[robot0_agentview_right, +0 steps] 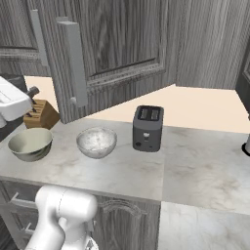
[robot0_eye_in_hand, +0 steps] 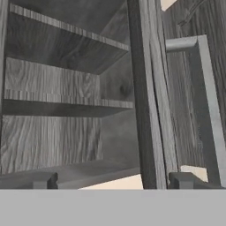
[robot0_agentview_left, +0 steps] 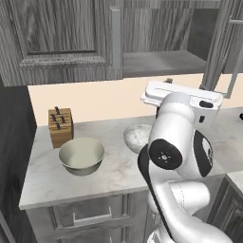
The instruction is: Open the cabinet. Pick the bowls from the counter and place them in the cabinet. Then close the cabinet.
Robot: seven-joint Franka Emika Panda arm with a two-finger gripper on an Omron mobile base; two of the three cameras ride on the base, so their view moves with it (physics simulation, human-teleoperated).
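Note:
The cabinet [robot0_agentview_left: 161, 61] hangs above the counter [robot0_agentview_left: 47, 180]. Its right door [robot0_agentview_right: 122, 44] is swung open and its left door [robot0_agentview_left: 57, 38] is shut. In the hand view my gripper [robot0_eye_in_hand: 114, 181] is open and holds nothing. It faces the grey shelves [robot0_eye_in_hand: 66, 103], with the open door's edge [robot0_eye_in_hand: 148, 97] and bar handle [robot0_eye_in_hand: 207, 106] just ahead to the right. The beige-olive bowl [robot0_agentview_left: 81, 155] sits on the counter at the left. The marbled bowl [robot0_agentview_right: 96, 141] stands to its right, partly behind my arm in the left base view.
A wooden knife block [robot0_agentview_left: 60, 126] stands behind the olive bowl. A dark toaster [robot0_agentview_right: 148, 128] sits to the right of the marbled bowl. The open door juts out over the counter. Drawer fronts [robot0_agentview_left: 90, 216] lie below the slab.

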